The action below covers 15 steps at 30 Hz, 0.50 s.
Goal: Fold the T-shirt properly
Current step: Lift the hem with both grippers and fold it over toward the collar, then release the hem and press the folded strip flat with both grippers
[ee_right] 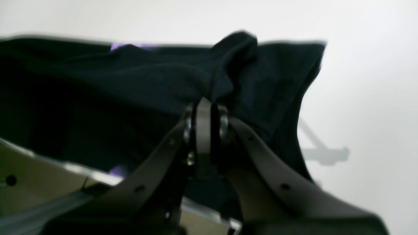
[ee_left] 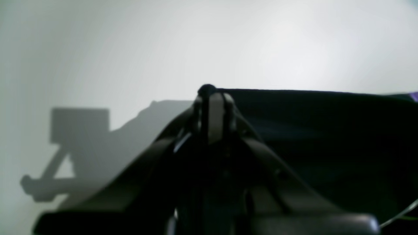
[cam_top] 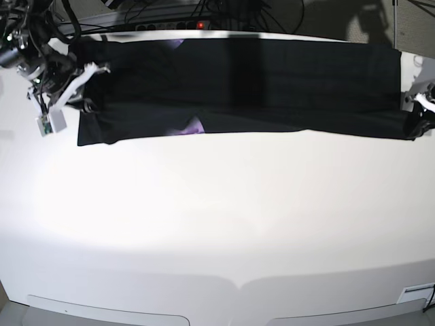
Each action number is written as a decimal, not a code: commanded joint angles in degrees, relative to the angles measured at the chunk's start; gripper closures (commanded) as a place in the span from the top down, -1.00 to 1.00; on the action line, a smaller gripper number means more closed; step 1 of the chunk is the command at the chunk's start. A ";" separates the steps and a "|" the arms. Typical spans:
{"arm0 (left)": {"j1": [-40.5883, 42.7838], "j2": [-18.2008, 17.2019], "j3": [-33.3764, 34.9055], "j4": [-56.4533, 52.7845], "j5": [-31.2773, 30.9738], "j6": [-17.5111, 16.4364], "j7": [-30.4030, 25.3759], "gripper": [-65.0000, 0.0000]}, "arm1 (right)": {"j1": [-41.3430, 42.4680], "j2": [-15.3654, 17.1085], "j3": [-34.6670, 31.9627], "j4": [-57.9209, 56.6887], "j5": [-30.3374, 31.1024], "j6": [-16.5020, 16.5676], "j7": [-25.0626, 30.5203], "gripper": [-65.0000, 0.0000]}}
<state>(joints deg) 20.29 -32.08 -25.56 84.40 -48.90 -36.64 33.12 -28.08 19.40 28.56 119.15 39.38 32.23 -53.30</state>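
The black T-shirt (cam_top: 272, 81) hangs stretched in a long band across the far side of the white table (cam_top: 217, 217). Small purple patches of its print (cam_top: 194, 127) peek out at the lower edge. My right gripper (cam_top: 85, 102) is at the band's left end in the base view. Up close, my right gripper (ee_right: 204, 101) is shut on a bunched fold of the black T-shirt (ee_right: 130, 81). My left gripper (cam_top: 414, 125) is at the band's right end. In its wrist view, the left gripper (ee_left: 212, 94) is shut on the edge of the dark T-shirt (ee_left: 326, 130).
A power strip with a red light (cam_top: 199, 25) and tangled cables (cam_top: 136, 13) run along the table's back edge behind the shirt. A small white camera module (cam_top: 51, 122) hangs from the right arm. The table's front edge (cam_top: 238, 285) is near the bottom.
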 commanded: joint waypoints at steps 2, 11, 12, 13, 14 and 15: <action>1.66 -1.20 -0.76 0.87 -0.66 -0.50 -1.40 -1.00 | -1.64 -0.26 1.40 1.11 0.15 1.03 1.40 -1.00; 5.49 2.27 -0.76 0.83 6.03 -0.70 -1.40 -1.00 | -4.44 -5.22 1.70 1.03 -8.17 1.84 1.79 -1.00; 5.44 2.91 -0.76 0.83 7.63 -0.68 -1.42 -1.00 | -4.42 -5.77 1.70 1.03 -9.35 1.84 1.81 -1.00; 5.44 3.43 -0.76 0.83 8.96 -0.68 -1.42 -1.00 | -4.42 -5.99 1.70 1.03 -10.21 1.86 1.81 -1.00; 5.42 3.69 -0.76 0.83 9.75 -0.66 -1.55 -1.00 | -4.37 -6.21 1.70 1.03 -11.08 1.86 1.81 -1.00; 5.42 3.69 -0.74 0.83 9.97 -0.68 -1.55 -1.00 | -4.31 -6.27 1.70 1.03 -11.85 1.84 1.81 -0.94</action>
<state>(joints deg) 25.71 -27.11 -25.56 84.40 -38.35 -37.08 33.06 -32.38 12.53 29.87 119.20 27.29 33.69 -52.56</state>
